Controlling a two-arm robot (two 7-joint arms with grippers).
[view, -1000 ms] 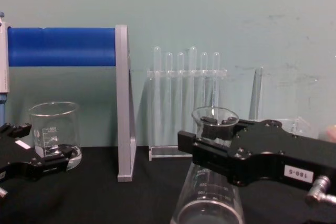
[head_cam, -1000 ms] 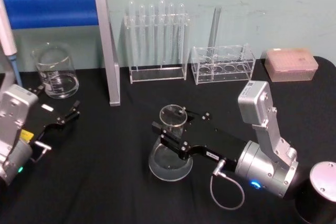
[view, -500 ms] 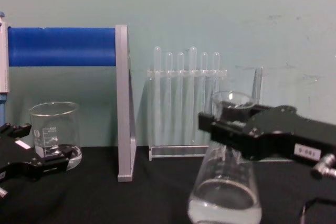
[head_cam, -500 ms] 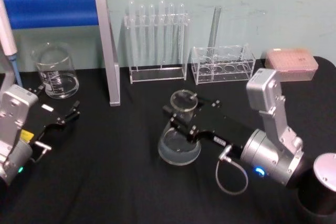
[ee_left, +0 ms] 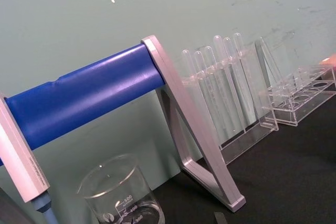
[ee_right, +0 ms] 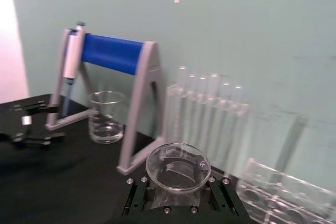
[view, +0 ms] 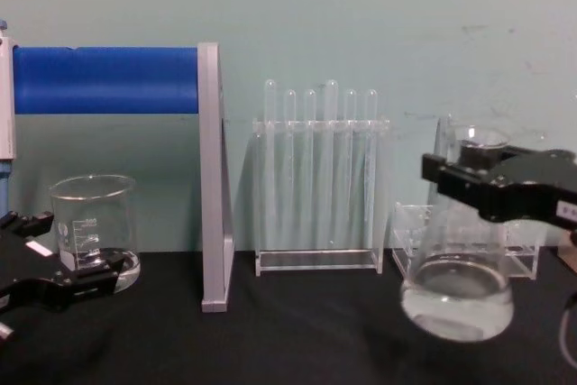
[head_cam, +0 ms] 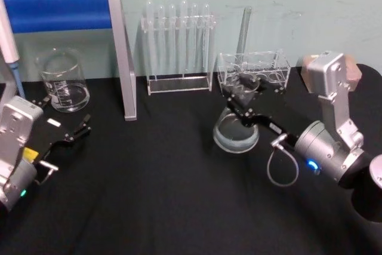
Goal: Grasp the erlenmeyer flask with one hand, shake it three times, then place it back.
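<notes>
Right gripper [head_cam: 245,89] is out over the right half of the black table [head_cam: 149,195], its fingers pinching the narrow neck of the erlenmeyer flask [head_cam: 236,135] just under the flared rim. From the chest view the flask [view: 457,295] hangs from that gripper [view: 473,178], wide base down and apparently raised off the tabletop, with a little clear liquid pooled in the bottom. It sits just in front of the low clear rack [head_cam: 253,73], with the test tube rack [head_cam: 179,46] to its left. The right wrist view looks at a slant across the open flask mouth [ee_right: 177,167], fingers [ee_right: 137,195] clamped on either side.

Over on the left, the left gripper [head_cam: 67,141] rests low by the table edge, fingers spread and holding nothing, near the glass beaker [head_cam: 62,82] and the blue-barred stand [head_cam: 59,10].
</notes>
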